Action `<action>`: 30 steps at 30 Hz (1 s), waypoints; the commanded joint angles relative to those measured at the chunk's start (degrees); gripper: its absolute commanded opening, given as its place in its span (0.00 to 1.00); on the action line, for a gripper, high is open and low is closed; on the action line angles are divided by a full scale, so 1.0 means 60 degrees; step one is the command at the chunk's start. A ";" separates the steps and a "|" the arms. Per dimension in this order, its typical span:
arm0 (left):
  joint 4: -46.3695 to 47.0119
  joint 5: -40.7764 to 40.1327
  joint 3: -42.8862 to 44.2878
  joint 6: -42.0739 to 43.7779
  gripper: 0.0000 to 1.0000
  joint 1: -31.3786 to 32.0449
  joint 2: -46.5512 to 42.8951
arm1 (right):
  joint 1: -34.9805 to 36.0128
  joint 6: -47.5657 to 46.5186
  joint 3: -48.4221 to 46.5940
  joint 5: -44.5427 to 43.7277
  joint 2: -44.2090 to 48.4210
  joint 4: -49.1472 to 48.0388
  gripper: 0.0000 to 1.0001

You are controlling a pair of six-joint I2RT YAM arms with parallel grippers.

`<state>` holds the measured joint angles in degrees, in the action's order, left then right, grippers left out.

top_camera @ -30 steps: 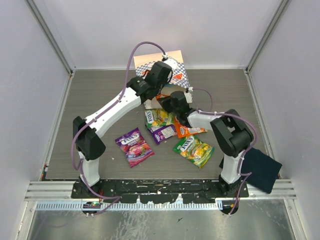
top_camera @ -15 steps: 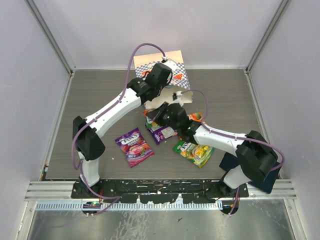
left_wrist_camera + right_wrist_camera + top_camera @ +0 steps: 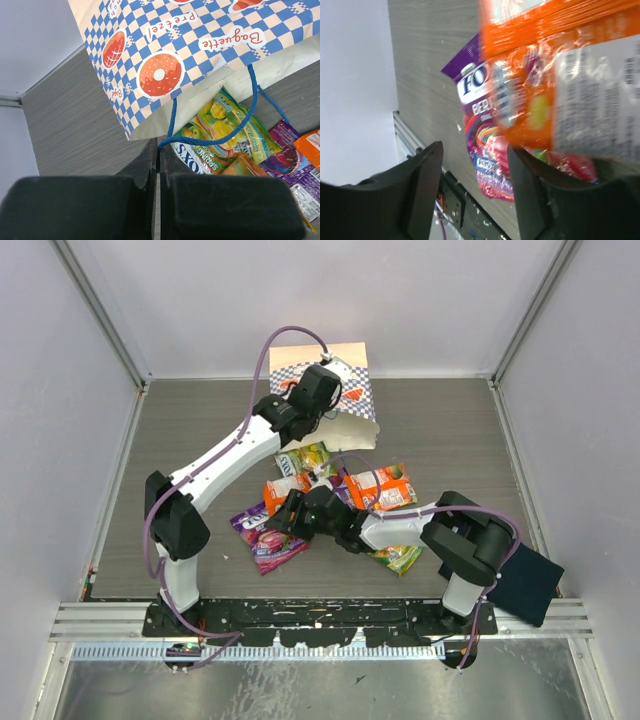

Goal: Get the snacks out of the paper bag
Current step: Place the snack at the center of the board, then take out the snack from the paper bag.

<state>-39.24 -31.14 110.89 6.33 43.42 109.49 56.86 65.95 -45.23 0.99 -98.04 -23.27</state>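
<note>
From above, the paper bag [image 3: 340, 380] lies at the far middle of the surface [image 3: 200, 440], its mouth turned toward the arms. The left end effector [image 3: 322, 405] is on it at the near edge. Just outside the mouth lies a green-yellow packet [image 3: 312, 458]. Nearer the arms, an orange packet [image 3: 279, 490] sits just beside the right end effector [image 3: 292, 518], a purple packet [image 3: 265, 537] lies to the left below it, and a second orange packet [image 3: 383, 487] lies to the right. A green packet [image 3: 402, 558] shows partly from under the right arm. A dark navy cloth [image 3: 525, 580] lies at the near right corner, well apart from the packets. In the left wrist view, the left end effector [image 3: 159, 147] has its fingers pressed together, and the blue cord handle [image 3: 210, 141] runs into their tips, so it is closed on the cord. The checkered wall of the bag [image 3: 175, 65] rises behind. The green-yellow packet [image 3: 225, 127] lies partly under the bag's pale rim, with a second purple packet [image 3: 289, 161] just beside it. In the right wrist view, the right end effector [image 3: 475, 150] stands open with its two fingers [image 3: 422, 190] clearly apart and gripping nothing. The orange packet [image 3: 555, 75] fills the upper right, overlapping the purple packet [image 3: 482, 145], which lies flat on the surface.
</note>
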 commanded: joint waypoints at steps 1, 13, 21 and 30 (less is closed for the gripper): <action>0.0407 -0.0174 -0.0052 0.0088 0.00 -0.0119 -0.0758 | 0.0355 -0.0100 -0.0013 0.0407 0.0376 -0.1470 0.64; 0.0438 0.0187 0.0012 0.0187 0.00 -0.0236 -0.0856 | 0.0314 -0.0268 0.1016 -0.4184 0.2937 -0.0773 0.83; 0.0378 0.0305 0.0183 0.0230 0.00 -0.0240 -0.0767 | -0.0959 0.2114 0.0918 -0.5922 0.1609 -0.2222 0.73; 0.0309 0.0400 0.0171 0.0228 0.00 -0.0245 -0.0867 | -0.2070 0.4039 -0.0658 -0.6169 -0.1315 -0.4606 0.68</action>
<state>-38.85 -29.02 109.69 7.11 42.19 108.09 45.74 81.52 -42.37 -32.97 -100.62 -40.82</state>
